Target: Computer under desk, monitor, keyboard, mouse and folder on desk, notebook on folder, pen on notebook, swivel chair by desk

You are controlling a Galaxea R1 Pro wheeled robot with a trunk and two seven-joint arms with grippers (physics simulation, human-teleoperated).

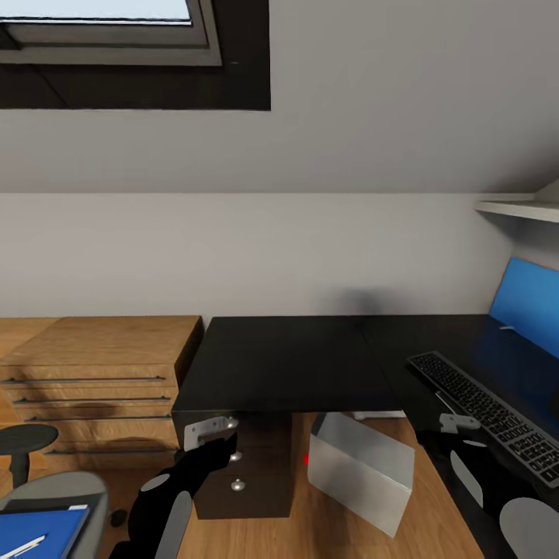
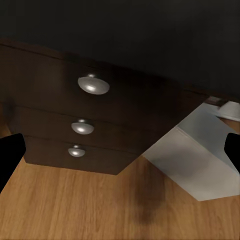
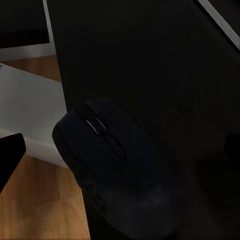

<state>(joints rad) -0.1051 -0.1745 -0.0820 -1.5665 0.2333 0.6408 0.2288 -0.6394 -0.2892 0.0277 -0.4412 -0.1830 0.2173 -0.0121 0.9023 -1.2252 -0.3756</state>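
Claw states first: my left claw (image 1: 211, 432) hangs in front of the black drawers (image 2: 82, 125) with its fingers spread and nothing between them; my right claw (image 1: 460, 423) sits over the table's near edge, fingertips wide apart in the wrist view and gripping nothing.

Largest down: the table (image 1: 283, 361) is bare at its left wing. The computer (image 1: 359, 470) stands on the floor under it, tilted, beside the drawers. The chair (image 1: 46, 485) sits low at my left with the folder (image 1: 35, 532) on its seat and the pen (image 1: 23, 547) on top. The keyboard (image 1: 489, 413) lies on the right wing, its long axis running away from me. The mouse (image 3: 112, 165), dark and hard to make out, appears to lie directly below the right claw, near the table edge, so the right arm is nearer to it.
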